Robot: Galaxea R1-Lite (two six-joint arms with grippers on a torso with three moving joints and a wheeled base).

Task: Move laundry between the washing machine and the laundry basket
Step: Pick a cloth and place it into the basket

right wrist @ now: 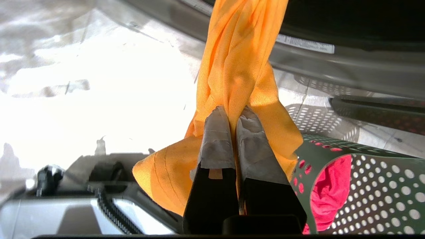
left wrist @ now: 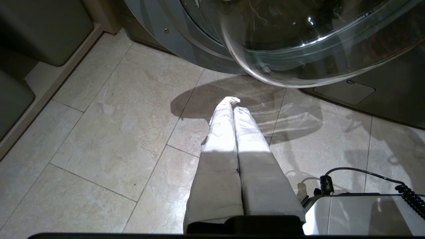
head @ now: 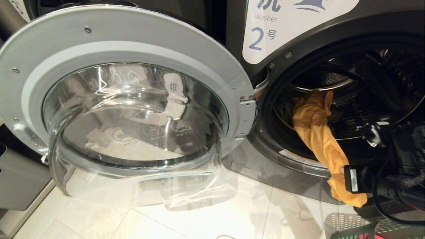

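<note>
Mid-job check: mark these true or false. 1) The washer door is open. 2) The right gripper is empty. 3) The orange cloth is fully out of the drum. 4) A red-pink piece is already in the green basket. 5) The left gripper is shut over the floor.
1) True: the door of the washing machine stands open.
2) False: the right gripper is shut on the orange cloth.
3) False: it still trails from the drum opening.
4) True: the red-pink piece is in the green basket.
5) True: the left gripper is shut, empty, above floor tiles.

Both hands (left wrist: 232, 106) (right wrist: 234, 114) have long pale tape-wrapped fingers (right wrist: 215, 139) on black bases, with coiled black cables (left wrist: 411, 199).
</note>
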